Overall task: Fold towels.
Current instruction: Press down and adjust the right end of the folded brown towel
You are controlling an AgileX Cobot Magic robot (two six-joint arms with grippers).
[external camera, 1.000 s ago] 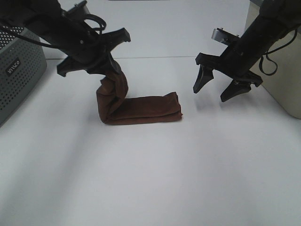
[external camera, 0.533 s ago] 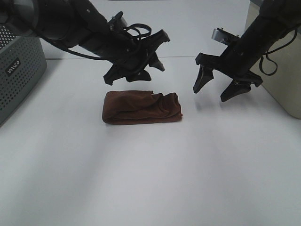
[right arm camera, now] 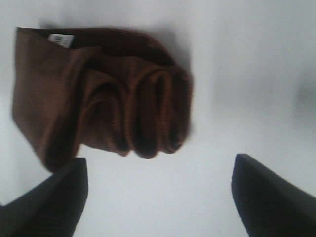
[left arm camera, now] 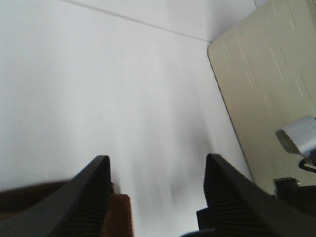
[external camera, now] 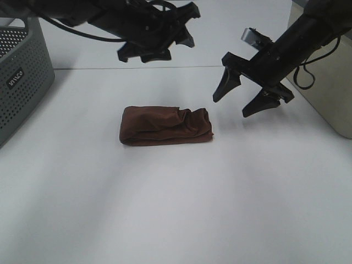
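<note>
The dark reddish-brown towel (external camera: 165,126) lies folded in a thick bundle on the white table (external camera: 176,209). My left gripper (external camera: 159,47) is open and empty, raised above and behind the towel. In the left wrist view its gripper (left arm camera: 157,160) stands partly open, with a corner of the towel (left arm camera: 121,215) below it. My right gripper (external camera: 232,106) is open and empty, hovering just right of the towel's right end. In the right wrist view the towel (right arm camera: 98,94) shows rolled folds and a small white tag (right arm camera: 61,38), beyond the open gripper (right arm camera: 160,163).
A grey perforated basket (external camera: 22,71) stands at the left edge of the table. A beige box (external camera: 330,82) stands at the right edge, close behind the right arm; it also shows in the left wrist view (left arm camera: 266,74).
My left gripper laid the towel's lifted left end down over the bundle, let go, and rose up and back. My right gripper shifted slightly left toward the towel.
</note>
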